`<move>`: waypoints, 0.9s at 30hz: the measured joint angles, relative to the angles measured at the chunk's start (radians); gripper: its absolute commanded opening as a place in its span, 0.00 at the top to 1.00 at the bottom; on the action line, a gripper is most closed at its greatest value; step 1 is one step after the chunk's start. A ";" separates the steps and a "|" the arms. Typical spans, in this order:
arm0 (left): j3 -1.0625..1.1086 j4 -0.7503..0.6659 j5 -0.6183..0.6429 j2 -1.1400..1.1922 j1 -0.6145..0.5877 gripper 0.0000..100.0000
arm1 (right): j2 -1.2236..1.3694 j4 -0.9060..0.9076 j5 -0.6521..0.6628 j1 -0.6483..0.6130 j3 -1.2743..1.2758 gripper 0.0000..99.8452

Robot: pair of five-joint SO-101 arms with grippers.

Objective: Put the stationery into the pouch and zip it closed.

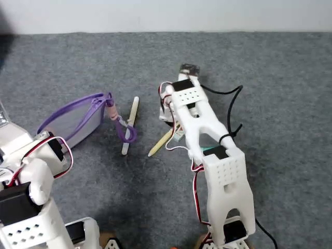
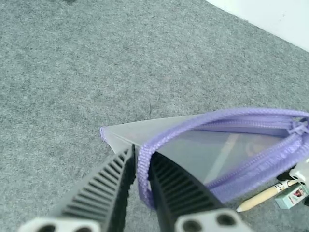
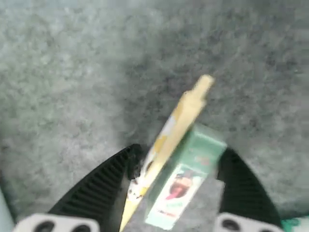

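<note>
Pinched tight with the left fingers (image 2: 113,176) on the purple zipper edge of the pouch (image 2: 193,145), open on the grey carpet (image 1: 270,78). Spread wide with the right fingers (image 3: 104,179) around a yellow pen (image 3: 178,116) and a green eraser (image 3: 186,183), touching each other. Just beside the pouch mouth, a cream pen (image 1: 130,124).

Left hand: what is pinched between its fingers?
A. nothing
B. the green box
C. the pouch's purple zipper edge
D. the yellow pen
C: in the left wrist view the left hand is closed on the purple zipper edge of the pouch, while the yellow pen lies apart from it on the grey carpet.
</note>
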 measured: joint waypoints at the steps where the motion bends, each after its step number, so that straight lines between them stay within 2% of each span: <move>1: 0.003 0.000 0.000 0.000 0.000 0.99 | 0.000 0.002 0.000 0.011 0.000 1.00; 3: 0.003 -0.003 0.000 0.000 0.000 0.99 | -0.002 0.011 0.000 0.029 0.000 0.97; 11: 0.003 -0.003 0.000 0.000 0.000 0.99 | -0.064 0.124 0.005 0.035 0.002 0.99; 14: 0.003 -0.003 0.000 0.000 0.000 0.99 | -0.133 0.173 0.044 0.029 0.002 0.99; 21: 0.003 -0.003 0.000 0.000 0.000 0.99 | -0.327 0.304 0.118 -0.068 0.002 0.99; 27: 0.003 -0.003 0.000 0.000 0.000 0.99 | -0.503 0.442 0.127 -0.147 0.002 0.99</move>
